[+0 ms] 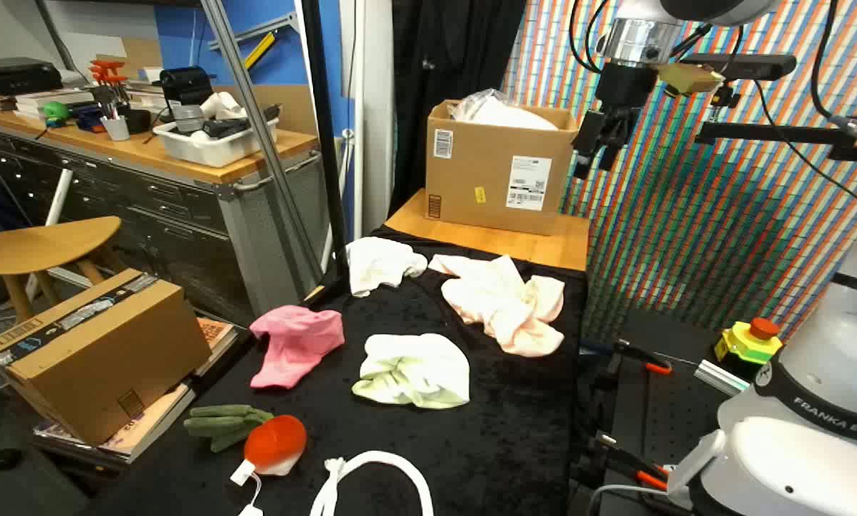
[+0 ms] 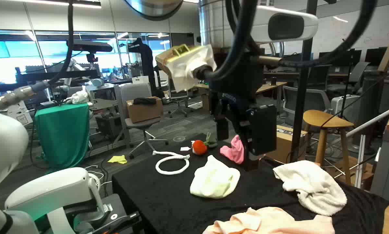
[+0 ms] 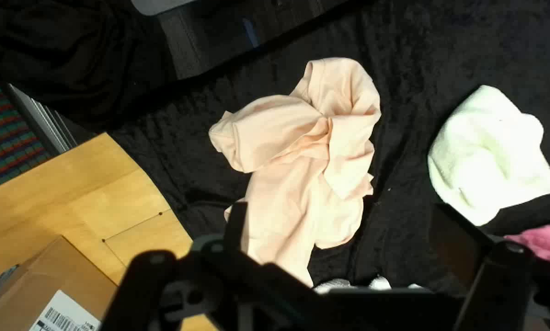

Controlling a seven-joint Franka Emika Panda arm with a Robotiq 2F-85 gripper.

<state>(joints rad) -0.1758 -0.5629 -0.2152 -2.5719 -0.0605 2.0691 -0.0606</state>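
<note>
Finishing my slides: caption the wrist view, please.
Peach cloth crumpled on black fabric, seen past the open tool, pale green cloth nearby.

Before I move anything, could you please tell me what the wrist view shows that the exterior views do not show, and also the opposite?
Only the wrist view shows the thin line joining two dark dots on the wooden tabletop. Only the exterior views show the tagged red-orange item and the looped white cord. Both share the open gripper, the crumpled peach cloth, the pale green cloth and the pink cloth.
</note>
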